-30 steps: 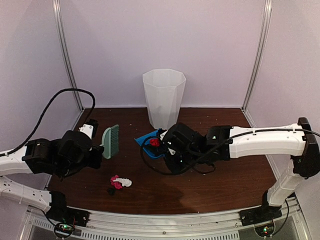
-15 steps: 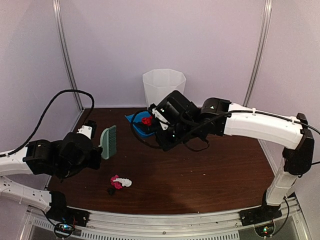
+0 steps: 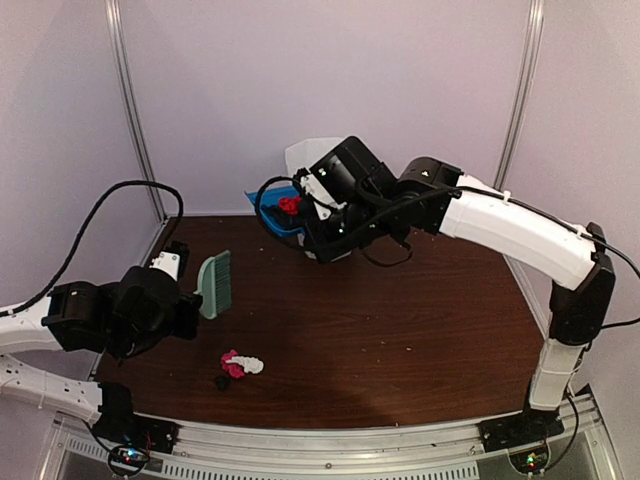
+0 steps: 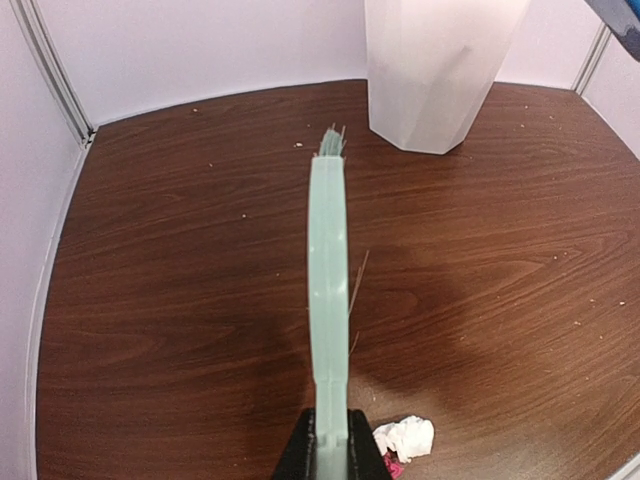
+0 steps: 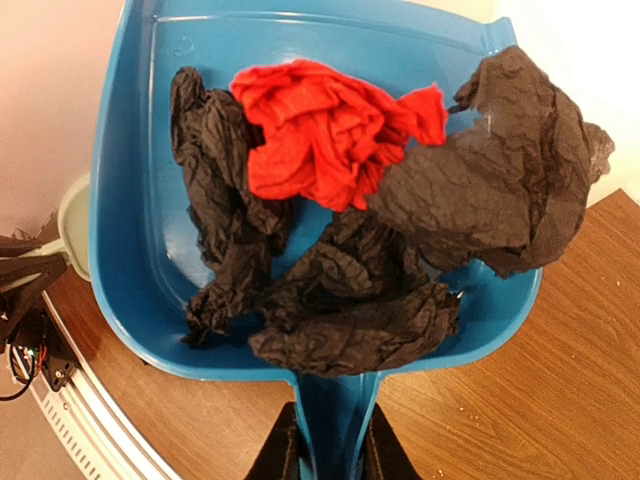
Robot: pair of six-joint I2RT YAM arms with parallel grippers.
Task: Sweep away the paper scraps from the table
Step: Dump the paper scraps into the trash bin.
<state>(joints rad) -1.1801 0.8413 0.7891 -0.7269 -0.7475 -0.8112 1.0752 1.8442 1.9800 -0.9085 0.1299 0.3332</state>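
My right gripper (image 5: 330, 452) is shut on the handle of a blue dustpan (image 5: 140, 230), held high in the air at the back in front of the white bin (image 3: 303, 157). Red (image 5: 330, 130) and black (image 5: 350, 310) paper scraps lie in the pan. In the top view the dustpan (image 3: 266, 213) hangs left of the right gripper (image 3: 316, 222). My left gripper (image 4: 331, 452) is shut on a mint-green brush (image 4: 328, 270), held edge-on above the table (image 3: 400, 330). Pink, white and black paper scraps (image 3: 238, 365) lie on the table near the front left; the white wad (image 4: 405, 437) shows beside the left fingers.
The white bin (image 4: 440, 70) stands upright at the back middle of the table. Pale walls with metal posts close in the left, back and right sides. A metal rail (image 3: 330, 445) runs along the front edge. A black cable loops over the left arm.
The right arm has lifted the loaded dustpan from near the table up and back to the bin's rim height. The left arm and brush have barely moved.
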